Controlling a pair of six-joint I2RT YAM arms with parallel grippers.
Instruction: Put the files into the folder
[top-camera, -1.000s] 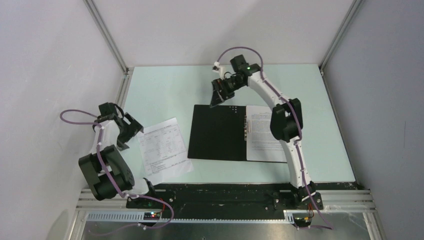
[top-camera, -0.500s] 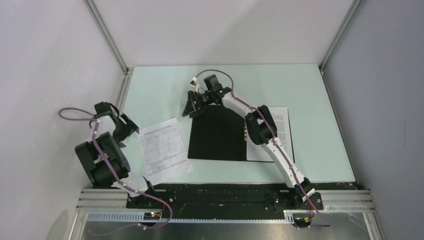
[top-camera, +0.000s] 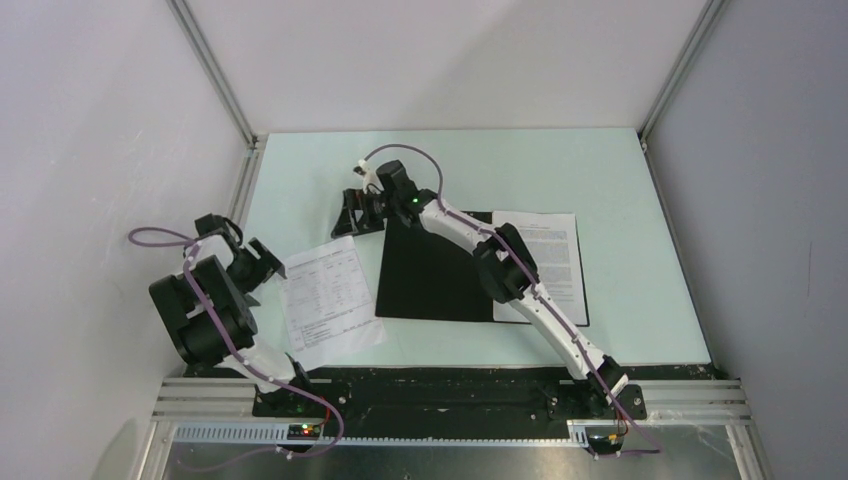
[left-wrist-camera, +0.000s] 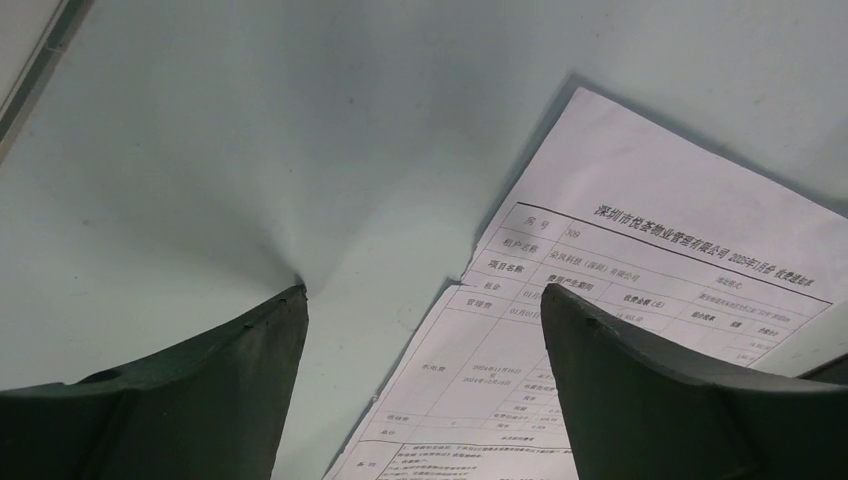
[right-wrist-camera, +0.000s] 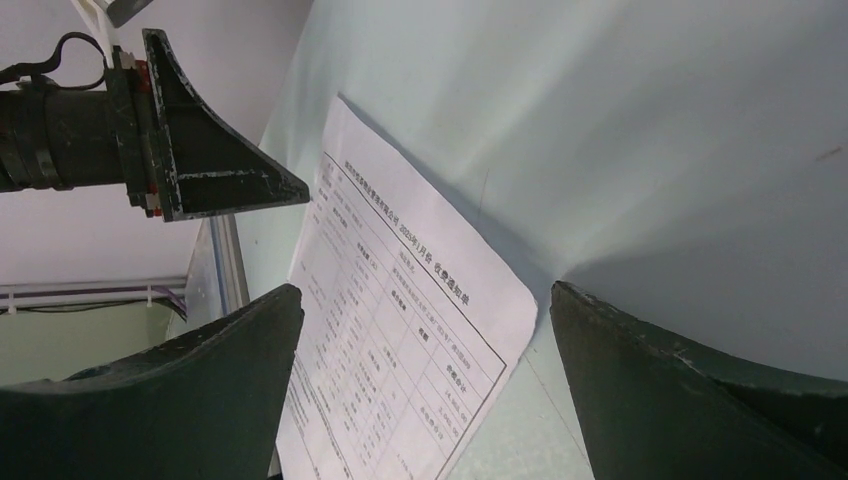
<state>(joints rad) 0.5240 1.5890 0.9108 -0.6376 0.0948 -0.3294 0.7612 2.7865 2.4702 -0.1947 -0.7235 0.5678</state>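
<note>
One loose sheet (top-camera: 330, 300) sits left of centre beside the open folder (top-camera: 420, 280). The left gripper (top-camera: 258, 268) and right gripper (top-camera: 352, 212) both gape wide, empty. I'd pinch an edge low and slide it.

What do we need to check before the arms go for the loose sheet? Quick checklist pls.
1. Folder open and flat, black inside up: ok.
2. One printed sheet lying on the folder's right half: ok.
3. Loose sheet in the folder: not ok. It lies on the table left of the folder.
4. Left jaws open and empty, at the loose sheet's left edge: ok.
5. Right jaws open and empty, near the loose sheet's far corner: ok.
6. Either jaws touching the paper: cannot tell.
</note>
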